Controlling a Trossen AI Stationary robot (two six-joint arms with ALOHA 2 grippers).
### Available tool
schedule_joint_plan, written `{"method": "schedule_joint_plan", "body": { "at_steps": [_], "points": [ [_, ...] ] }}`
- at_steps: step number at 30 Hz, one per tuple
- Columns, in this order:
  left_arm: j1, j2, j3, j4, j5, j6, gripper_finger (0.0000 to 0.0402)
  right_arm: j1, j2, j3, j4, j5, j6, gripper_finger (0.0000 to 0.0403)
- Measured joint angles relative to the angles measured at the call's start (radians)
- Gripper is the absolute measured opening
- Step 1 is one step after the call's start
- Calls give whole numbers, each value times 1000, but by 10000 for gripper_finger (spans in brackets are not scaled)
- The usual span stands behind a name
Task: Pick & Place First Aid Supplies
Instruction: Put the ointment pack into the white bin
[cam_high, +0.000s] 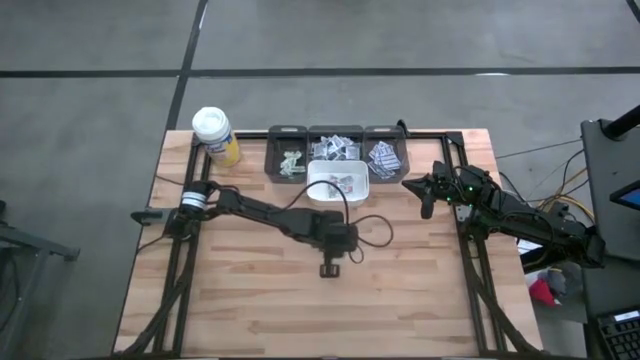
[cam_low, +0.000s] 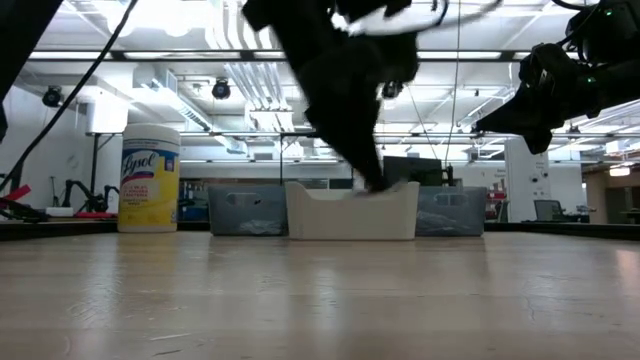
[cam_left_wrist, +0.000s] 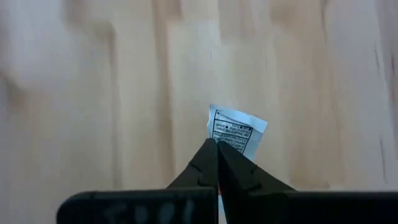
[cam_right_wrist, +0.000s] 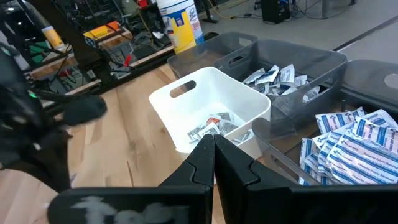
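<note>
**Inspector A:** Wooden table (cam_high: 250, 300), high view: the left gripper (cam_high: 331, 268) sits just below frame centre, below the white bin (cam_high: 338, 180). State?

**Inspector B:** Fingers pressed together, tips pinching one edge of a white packet (cam_left_wrist: 235, 132) with black print (its wrist view shows this plainly). The packet is held above bare wood.

**Inspector A:** Remaining supplies?

**Inspector B:** Three grey trays along the upper centre of the frame. Middle tray (cam_right_wrist: 323, 62) holds grey-white packets; the right-hand tray's blue-printed packets (cam_right_wrist: 348, 149) are heaped. A few packets lie inside the white bin.

**Inspector A:** Right gripper (cam_high: 427, 197)?

**Inspector B:** Right of centre, beside the trays, closed and holding nothing. Yellow wipes canister (cam_high: 215, 136), upper left, stands upright.
</note>
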Motion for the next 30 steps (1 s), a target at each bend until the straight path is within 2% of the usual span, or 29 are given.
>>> {"method": "schedule_joint_plan", "body": {
  "at_steps": [4, 8, 11, 13, 17, 20, 22, 26, 28, 30],
  "points": [
    [0, -1, 89, 2, -137, 142, 0, 0, 0, 0, 0, 0, 0, 8],
    [5, -2, 142, 3, -442, 297, 0, 0, 0, 0, 0, 0, 0, 8],
    [32, -2, 163, 2, -645, 317, 0, 0, 0, 0, 0, 0, 0, 8],
    [66, -3, 175, -8, -697, 293, 0, 0, 0, 0, 0, 0, 0, 8],
    [148, -3, 203, -53, -689, 208, 0, 0, 0, 0, 0, 0, 2, 8],
    [218, -4, 219, -88, -616, 152, 0, 0, 0, 0, 0, 0, 3, 8],
    [266, -4, 233, -105, -494, 142, 0, 0, 0, 0, 0, 0, 3, 8],
    [363, -4, 240, -104, -183, 106, 0, 0, 0, 0, 0, 0, 2, 8],
    [399, -1, 238, -117, -126, 62, 0, 0, 0, 0, 0, 0, 2, 8],
    [421, 7, 238, -137, -119, 56, 0, 0, -1, 0, 0, 0, 1, 8]
  ]
}}
